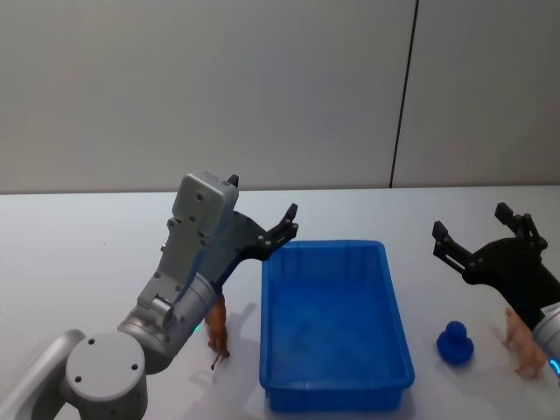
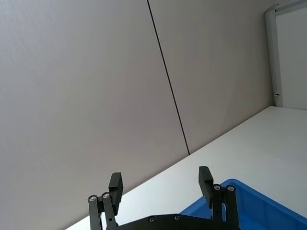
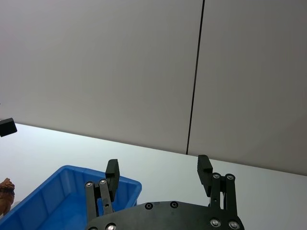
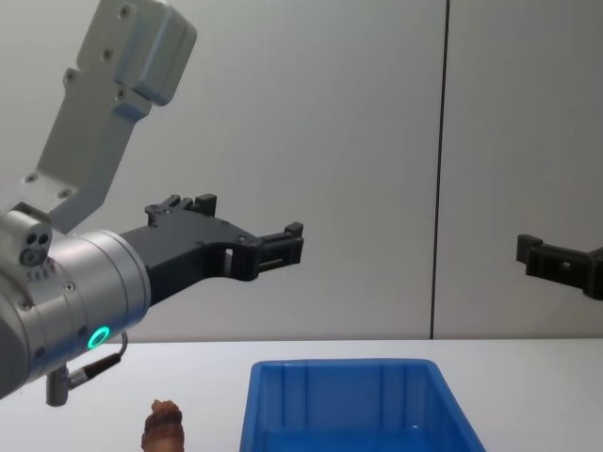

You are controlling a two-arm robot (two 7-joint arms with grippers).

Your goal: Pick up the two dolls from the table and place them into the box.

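— Bin (image 1: pixel 328 319) first: where does it sit?
— Bright blue, rectangular, in the middle of the white table (image 1: pixel 79 254), its long sides running away from the robot. The grey panelled wall (image 1: pixel 219 87) stands behind.
— And the dolls?
— Both are outside it, on the table to its right. The blue doll (image 1: pixel 455 342), rounded, stands just beside the bin's near right corner, apart from the wall of the bin. The pale pink doll (image 1: pixel 523 343) stands a little farther right, up on its legs, close against the right arm's wrist.
— Anything on the other side?
— A brown animal figure (image 1: pixel 216 325) stands upright just left of the bin, partly hidden behind the left arm.
— How is the left gripper (image 2: pixel 160 178)?
— Raised well above the table near the bin's far left corner and pointing forward. Its fingers (image 2: pixel 115 181) are spread apart with nothing between them.
— The right gripper (image 1: pixel 471 223)?
— Also up in the air, to the right of the bin and farther back than the two dolls. Its fingers (image 3: pixel 205 165) are wide apart too, gripping nothing, and it touches neither doll.
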